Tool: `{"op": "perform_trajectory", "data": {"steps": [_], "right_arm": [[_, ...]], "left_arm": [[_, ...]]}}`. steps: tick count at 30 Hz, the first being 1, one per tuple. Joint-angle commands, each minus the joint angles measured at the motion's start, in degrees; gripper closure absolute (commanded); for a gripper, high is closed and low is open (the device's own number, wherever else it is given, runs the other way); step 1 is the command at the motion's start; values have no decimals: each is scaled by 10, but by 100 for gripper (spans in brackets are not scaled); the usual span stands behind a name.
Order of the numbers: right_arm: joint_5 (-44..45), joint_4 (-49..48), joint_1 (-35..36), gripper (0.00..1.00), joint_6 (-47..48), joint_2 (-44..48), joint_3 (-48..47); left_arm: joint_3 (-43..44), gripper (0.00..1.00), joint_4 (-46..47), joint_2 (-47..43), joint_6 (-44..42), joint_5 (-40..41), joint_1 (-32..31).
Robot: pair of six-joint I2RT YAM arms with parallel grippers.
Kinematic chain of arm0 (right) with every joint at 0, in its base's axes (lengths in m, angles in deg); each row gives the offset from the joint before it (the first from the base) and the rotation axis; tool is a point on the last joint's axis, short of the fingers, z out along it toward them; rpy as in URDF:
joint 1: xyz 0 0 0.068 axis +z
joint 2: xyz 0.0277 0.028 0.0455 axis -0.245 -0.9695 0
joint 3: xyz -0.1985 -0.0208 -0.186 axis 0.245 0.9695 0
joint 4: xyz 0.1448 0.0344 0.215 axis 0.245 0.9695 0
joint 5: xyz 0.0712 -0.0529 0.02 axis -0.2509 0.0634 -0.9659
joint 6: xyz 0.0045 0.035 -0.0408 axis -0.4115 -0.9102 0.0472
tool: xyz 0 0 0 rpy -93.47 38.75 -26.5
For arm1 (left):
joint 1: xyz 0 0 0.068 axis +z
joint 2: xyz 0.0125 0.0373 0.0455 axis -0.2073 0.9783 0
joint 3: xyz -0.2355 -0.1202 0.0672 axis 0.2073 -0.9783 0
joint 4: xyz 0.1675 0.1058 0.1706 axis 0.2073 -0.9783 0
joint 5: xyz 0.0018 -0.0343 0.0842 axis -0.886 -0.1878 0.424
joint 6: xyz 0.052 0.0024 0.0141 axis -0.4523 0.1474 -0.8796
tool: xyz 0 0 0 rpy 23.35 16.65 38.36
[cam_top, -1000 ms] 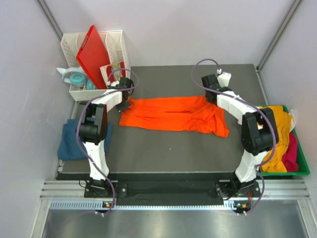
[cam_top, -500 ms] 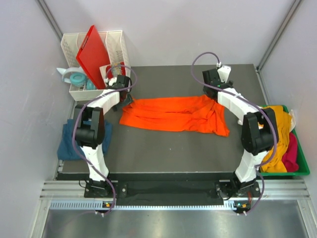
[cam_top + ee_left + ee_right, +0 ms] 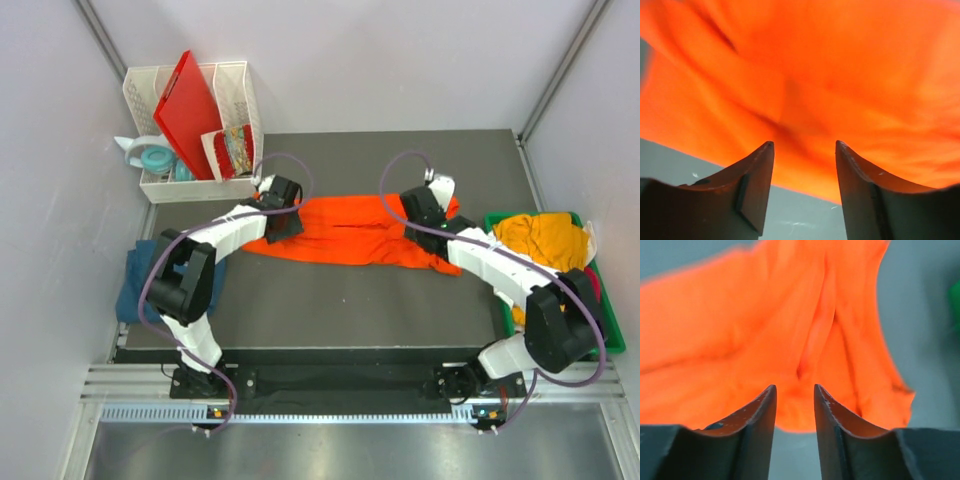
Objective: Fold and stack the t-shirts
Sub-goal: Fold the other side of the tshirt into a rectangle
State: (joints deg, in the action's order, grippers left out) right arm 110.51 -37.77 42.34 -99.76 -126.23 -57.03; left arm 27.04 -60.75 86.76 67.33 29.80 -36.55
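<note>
The bright orange t-shirt lies stretched left to right as a long, rumpled band on the dark table. My left gripper hovers over its left end, my right gripper over its right part. In the left wrist view the left gripper is open, with only orange cloth and grey table beyond the fingertips. The right gripper stands open with a narrower gap, above the orange cloth; nothing is between its fingers. A dark teal-blue t-shirt lies at the table's left edge.
A green bin at the right edge holds a mustard-yellow shirt. A white basket at the back left holds a red plastic board and small items. Grey walls close in on both sides.
Both grippers let go of the orange shirt's far corners, opened, and moved toward the near side over the shirt. The right arm swung out over the green bin.
</note>
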Motion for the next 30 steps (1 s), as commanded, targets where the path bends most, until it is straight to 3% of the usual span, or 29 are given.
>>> {"op": "perform_trajectory", "data": {"steps": [1,4,8,30], "right_arm": [[-31,-9,21,62,-36,-2,30],[-40,-12,23,52,-40,-7,32],[-39,-21,22,48,-47,-18,36],[-6,-48,8,58,-43,-156,-66]], "left_arm": [[-62,44,35,12,32,-48,3],[-72,44,33,25,25,-47,4],[-78,44,33,27,22,-42,3],[-93,45,16,31,17,-42,4]]}}
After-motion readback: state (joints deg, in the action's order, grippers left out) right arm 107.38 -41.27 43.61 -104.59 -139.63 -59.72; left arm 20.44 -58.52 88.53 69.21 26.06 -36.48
